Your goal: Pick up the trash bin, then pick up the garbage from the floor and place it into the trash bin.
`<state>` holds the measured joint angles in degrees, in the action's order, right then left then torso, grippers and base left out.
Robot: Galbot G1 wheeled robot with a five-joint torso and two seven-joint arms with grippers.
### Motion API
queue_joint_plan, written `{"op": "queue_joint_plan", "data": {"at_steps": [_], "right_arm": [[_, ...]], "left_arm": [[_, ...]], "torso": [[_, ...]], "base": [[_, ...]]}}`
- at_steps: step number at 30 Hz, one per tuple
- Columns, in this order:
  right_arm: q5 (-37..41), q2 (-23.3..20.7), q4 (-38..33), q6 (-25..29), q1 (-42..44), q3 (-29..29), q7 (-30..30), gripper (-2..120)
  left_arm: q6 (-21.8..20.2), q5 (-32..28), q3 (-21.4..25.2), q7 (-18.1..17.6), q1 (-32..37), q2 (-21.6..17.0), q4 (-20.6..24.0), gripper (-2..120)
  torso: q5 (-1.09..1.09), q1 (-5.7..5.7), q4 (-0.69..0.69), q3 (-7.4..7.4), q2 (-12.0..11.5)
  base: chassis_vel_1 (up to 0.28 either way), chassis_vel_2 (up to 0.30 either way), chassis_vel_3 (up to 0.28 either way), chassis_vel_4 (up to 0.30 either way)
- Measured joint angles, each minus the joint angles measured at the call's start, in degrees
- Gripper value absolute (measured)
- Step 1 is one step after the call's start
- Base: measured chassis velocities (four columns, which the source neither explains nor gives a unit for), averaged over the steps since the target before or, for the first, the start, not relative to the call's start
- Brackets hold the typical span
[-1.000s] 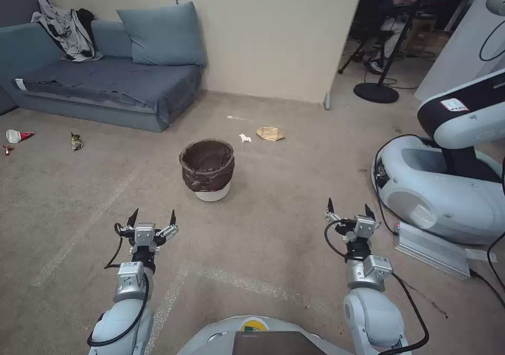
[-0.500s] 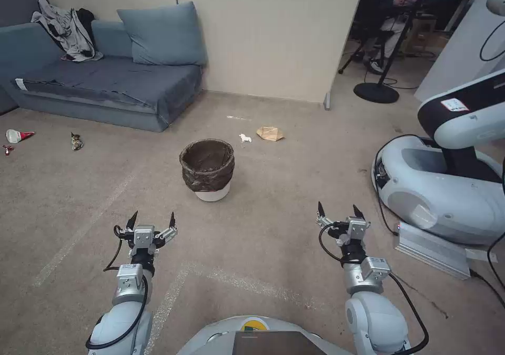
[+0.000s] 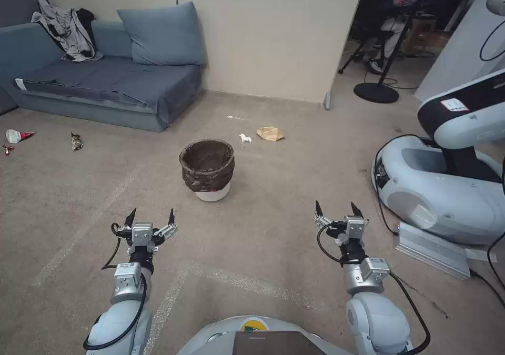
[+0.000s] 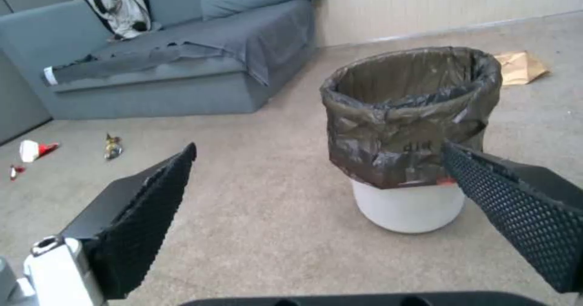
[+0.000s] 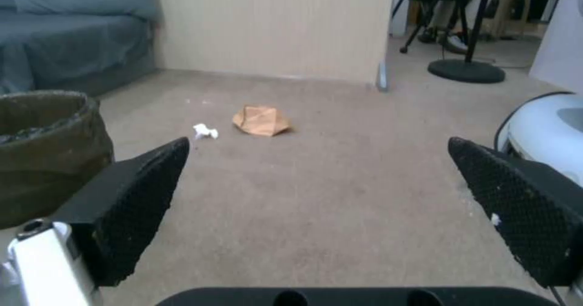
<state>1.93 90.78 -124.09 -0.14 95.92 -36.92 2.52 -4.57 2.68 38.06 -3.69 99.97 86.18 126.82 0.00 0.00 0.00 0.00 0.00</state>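
The trash bin [image 3: 207, 170], white with a dark crinkled bag over its rim, stands upright on the carpet ahead of me, and close up in the left wrist view [image 4: 413, 133]. My left gripper [image 3: 150, 216] hovers open short of the bin and to its left. My right gripper [image 3: 336, 209] is open too, off to the bin's right. Garbage lies beyond the bin: a white crumpled scrap [image 3: 244, 138] and tan crumpled paper [image 3: 270, 133], both also in the right wrist view [image 5: 205, 131] [image 5: 261, 120]. More garbage lies far left: a red-and-white packet [image 3: 16, 135] and a yellow wrapper [image 3: 77, 142].
A blue-grey sofa [image 3: 105, 81] with a cushion and clothes runs along the back left. A beige partition wall [image 3: 268, 34] stands behind the litter. Another robot's white base [image 3: 442, 186] with cables and a grey box sits close on my right. A stand's round foot [image 3: 375, 92] lies beyond.
My right gripper has shifted a little to the left and slightly farther forward. The left gripper has barely moved, and the bin and litter stay put.
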Motion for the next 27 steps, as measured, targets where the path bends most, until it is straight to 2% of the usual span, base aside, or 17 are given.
{"op": "queue_joint_plan", "data": {"at_steps": [9, 27], "right_arm": [[0.0, 0.0, 0.1, 0.2, -0.1, 0.1, 0.4, 100], [0.0, 0.4, 0.5, 0.7, 0.0, 0.4, 0.3, 100]], "left_arm": [[0.1, 0.1, 0.0, 0.0, 0.0, -0.1, 0.3, 100], [0.1, 0.0, 0.3, 1.0, 0.2, -0.2, 0.0, 100]], "torso": [[0.0, 0.0, 0.0, 0.0, 0.0], [0.0, 0.01, 0.0, 0.0, 0.0]], "base": [[-0.005, 0.004, 0.007, -0.005], [-0.083, 0.071, 0.079, -0.079]]}}
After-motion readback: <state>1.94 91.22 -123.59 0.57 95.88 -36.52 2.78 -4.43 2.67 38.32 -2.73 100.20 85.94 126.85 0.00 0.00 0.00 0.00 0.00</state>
